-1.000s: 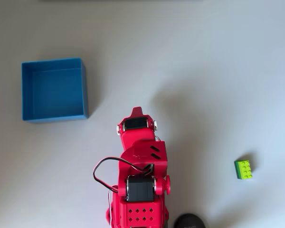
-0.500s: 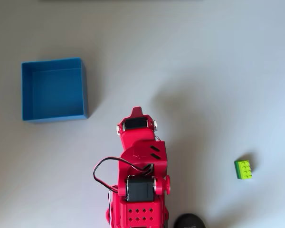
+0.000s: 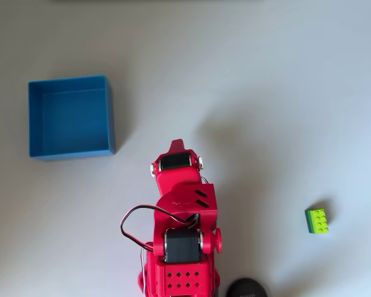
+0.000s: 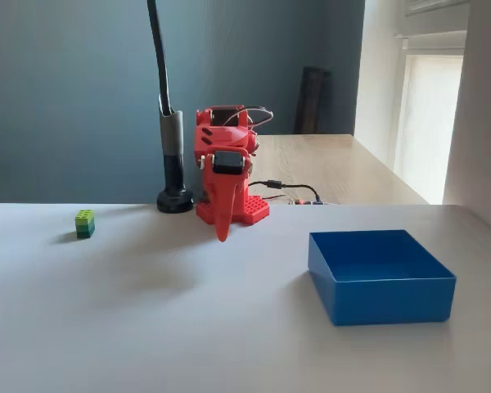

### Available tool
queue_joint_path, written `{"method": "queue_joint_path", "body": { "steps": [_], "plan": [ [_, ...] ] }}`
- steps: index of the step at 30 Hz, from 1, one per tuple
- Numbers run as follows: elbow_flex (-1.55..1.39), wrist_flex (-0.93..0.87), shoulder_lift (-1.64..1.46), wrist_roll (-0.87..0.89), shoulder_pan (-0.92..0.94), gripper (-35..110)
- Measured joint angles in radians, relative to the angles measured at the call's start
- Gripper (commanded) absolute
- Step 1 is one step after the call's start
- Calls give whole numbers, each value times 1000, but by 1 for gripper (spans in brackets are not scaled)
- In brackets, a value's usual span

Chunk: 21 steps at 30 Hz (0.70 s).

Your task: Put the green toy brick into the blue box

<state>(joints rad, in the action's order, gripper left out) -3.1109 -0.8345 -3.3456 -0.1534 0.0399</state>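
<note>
Green toy brick (image 4: 84,223): on the white table (image 4: 188,327), far left in the fixed view, studs up, well apart from all else. Red arm (image 4: 225,176): centre, folded; gripper (image 4: 222,233) points down, jaws together, holding nothing. Blue box (image 4: 380,274): right, empty.

This looks like a room in a home or a small office used as a hobby robotics corner. A plain white tabletop (image 4: 147,327) fills the near part of the fixed view. Beyond it stands a light wooden desk (image 4: 335,164) against a dark teal painted wall (image 4: 65,82). At the far right is a bright window with a pale blind (image 4: 430,115).
</note>
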Motion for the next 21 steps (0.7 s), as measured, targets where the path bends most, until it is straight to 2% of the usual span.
{"method": "queue_joint_path", "body": {
  "steps": [13, 21],
  "plan": [
    [107, 75, 8, 2, -18, 0],
    [275, 18, 213, 67, -25, 0]
  ]
}}
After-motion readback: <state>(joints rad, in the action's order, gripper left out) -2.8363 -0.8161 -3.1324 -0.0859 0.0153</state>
